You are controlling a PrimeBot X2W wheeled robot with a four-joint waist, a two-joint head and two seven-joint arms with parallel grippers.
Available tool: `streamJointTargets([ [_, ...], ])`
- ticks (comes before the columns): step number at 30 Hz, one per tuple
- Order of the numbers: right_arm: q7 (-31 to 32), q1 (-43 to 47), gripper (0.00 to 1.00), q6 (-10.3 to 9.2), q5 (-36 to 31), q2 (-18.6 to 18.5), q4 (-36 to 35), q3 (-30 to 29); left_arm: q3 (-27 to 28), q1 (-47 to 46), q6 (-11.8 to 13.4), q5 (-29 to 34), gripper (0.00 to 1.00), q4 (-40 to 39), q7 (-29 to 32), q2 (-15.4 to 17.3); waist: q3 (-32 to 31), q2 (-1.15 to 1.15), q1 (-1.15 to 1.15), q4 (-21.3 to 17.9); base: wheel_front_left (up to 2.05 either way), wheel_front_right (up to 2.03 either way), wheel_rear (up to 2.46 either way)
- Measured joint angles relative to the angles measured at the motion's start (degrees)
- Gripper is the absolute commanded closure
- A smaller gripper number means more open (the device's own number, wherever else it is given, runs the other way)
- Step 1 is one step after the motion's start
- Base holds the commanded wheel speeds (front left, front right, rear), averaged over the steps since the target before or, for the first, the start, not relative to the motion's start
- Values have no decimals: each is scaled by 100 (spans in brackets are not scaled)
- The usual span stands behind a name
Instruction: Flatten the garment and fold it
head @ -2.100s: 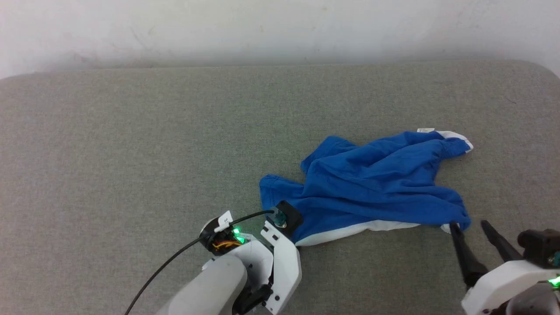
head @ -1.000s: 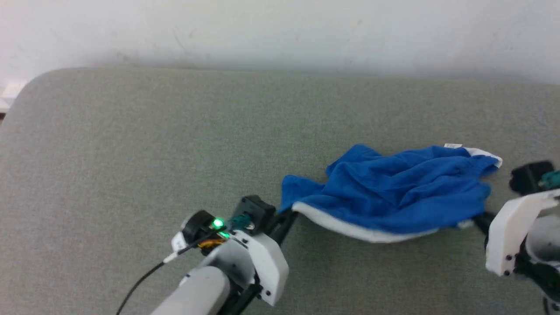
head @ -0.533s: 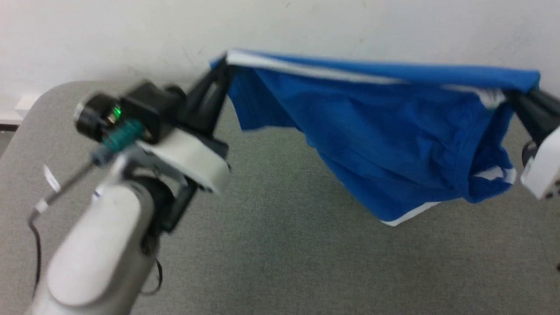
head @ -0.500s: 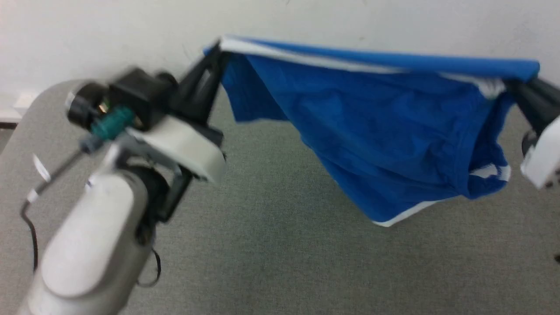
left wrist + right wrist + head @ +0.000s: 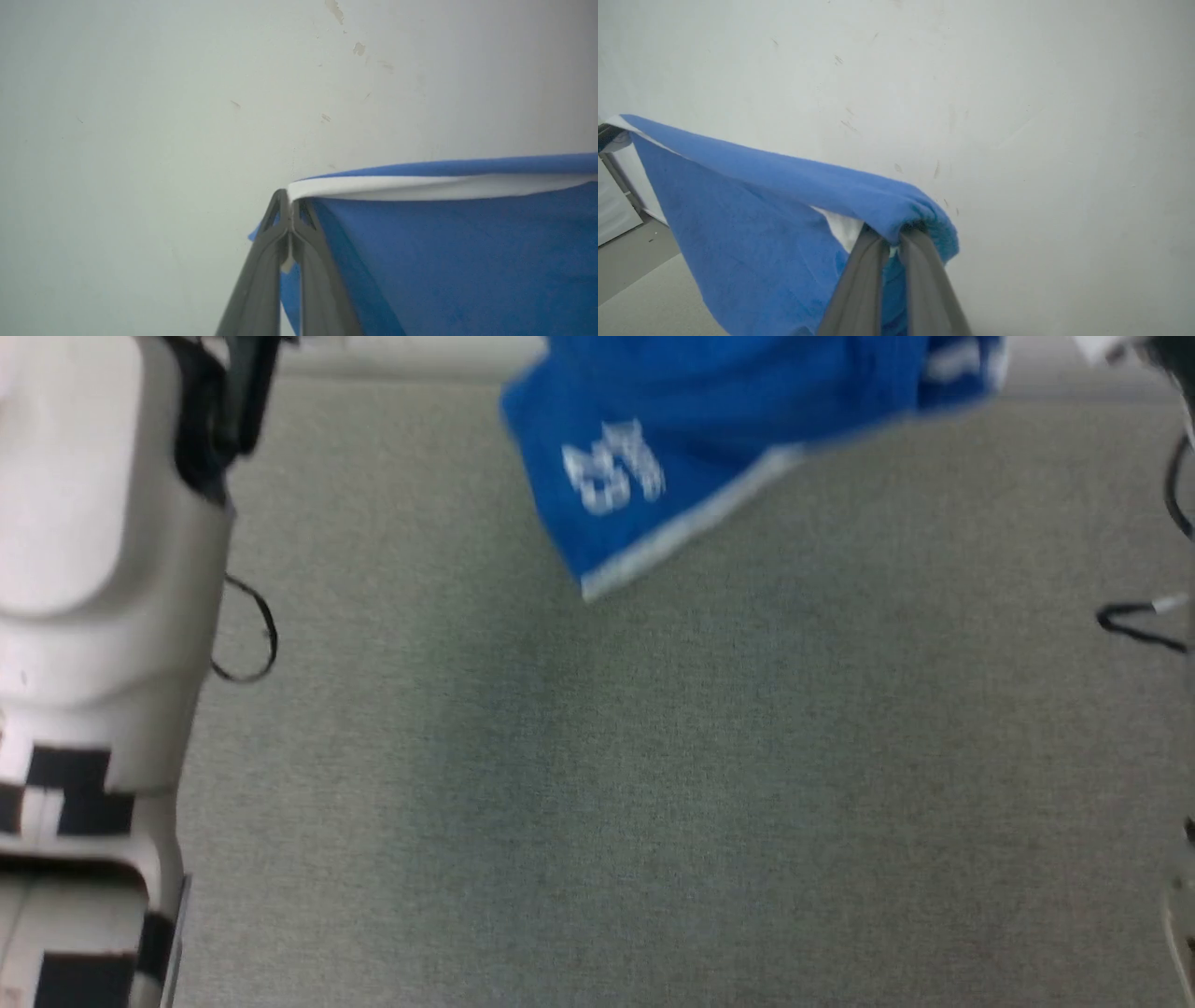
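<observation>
Your left gripper (image 5: 290,207) and right gripper (image 5: 893,235) each pinch an edge of the garment (image 5: 709,420), which hangs between them above the grey surface (image 5: 653,784).

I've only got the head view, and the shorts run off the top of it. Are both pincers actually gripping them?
Observer: The left pincer is shut on the white-trimmed edge of the shorts.
Operator: And the right one?
Observer: The right pincer is shut too, on a bunched blue corner that drapes over it.
Operator: What's behind the cloth?
Observer: A pale, scuffed wall.
</observation>
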Motion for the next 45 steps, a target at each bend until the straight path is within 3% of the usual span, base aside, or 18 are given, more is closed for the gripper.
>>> streamJointTargets([
  [6,-1283,-344,100,0,-101,285,1330,327,16,-376,-116,58,100,1402,-836,-252,451,0,1,-72,0,0,0],
  [13,-2219,159,100,-1,25,356,2784,964,42,268,-367,-255,100,2716,-1212,-728,610,0,0,-41,0,0,0],
  [17,-2547,765,100,-1,263,415,3206,1363,93,1005,-472,-378,100,3074,-1279,-884,481,0,-2,-8,0,0,0],
  [21,-2825,1307,100,-1,513,405,3216,1800,223,1830,-514,-439,100,2945,-1303,-864,271,0,-3,-27,0,0,0],
  [28,-3176,2536,100,-1,780,-51,2365,2190,347,3557,-394,-296,100,1844,-1308,-781,-237,0,-3,-70,0,0,0],
  [34,-3051,3943,100,7,539,-335,1158,1775,310,5158,-44,-275,100,208,-1051,-597,-728,0,-4,-49,0,0,0],
  [45,-1373,6805,100,5,-390,450,-1639,454,287,7764,1068,-191,100,-3096,602,84,-1360,0,-4,125,0,0,0],
])
